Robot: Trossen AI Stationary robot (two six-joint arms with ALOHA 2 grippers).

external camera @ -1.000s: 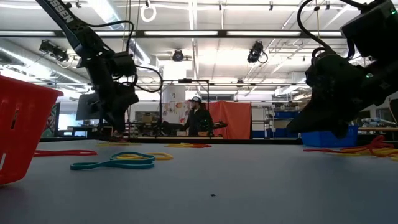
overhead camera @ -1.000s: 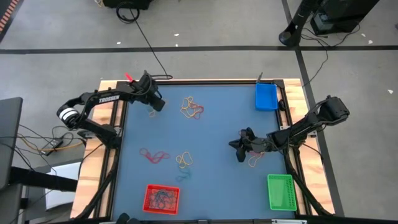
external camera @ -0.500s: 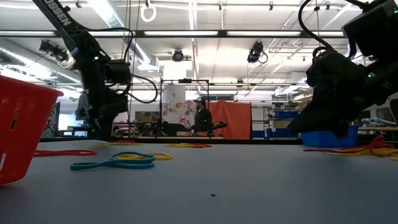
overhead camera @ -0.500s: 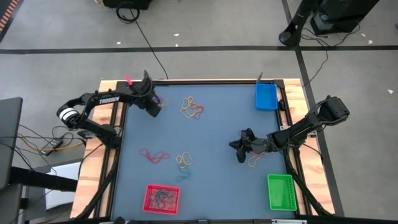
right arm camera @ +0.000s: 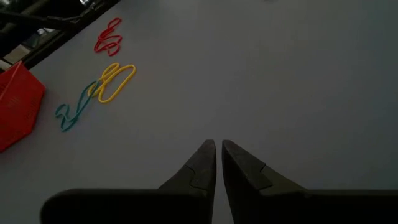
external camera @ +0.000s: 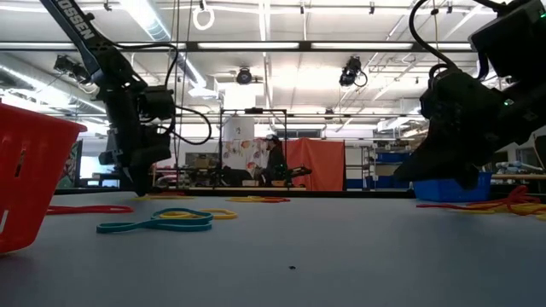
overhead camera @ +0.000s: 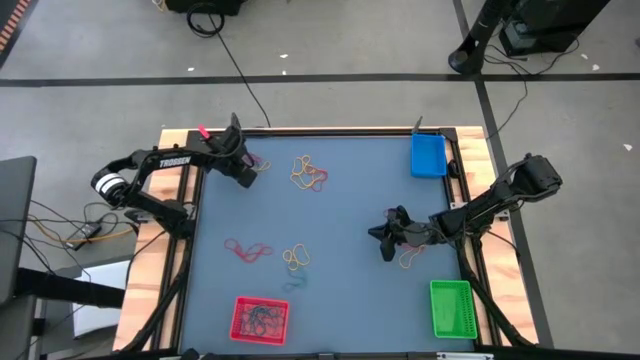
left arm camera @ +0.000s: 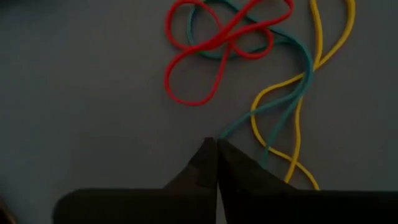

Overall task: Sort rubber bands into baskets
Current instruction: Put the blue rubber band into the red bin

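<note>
left gripper (left arm camera: 216, 144) sits low at the table's far left corner, fingers pinched together on a teal band (left arm camera: 283, 93) that runs up into a tangle with a red band (left arm camera: 199, 62) and a yellow band (left arm camera: 311, 56). risk: lifting may drag all 3 thin, springy loops along, or the teal one may slip free. more loose bands (overhead camera: 308, 172) lie mid-table on the smooth blue table (overhead camera: 350, 290). the red basket (overhead camera: 260, 318), slatted plastic, already holds several; the blue basket (overhead camera: 428, 155) and green basket (overhead camera: 450, 307) sit at the right. right gripper (right arm camera: 217, 146) hovers clenched, empty, beside a yellow cluster (overhead camera: 410, 258).
</note>
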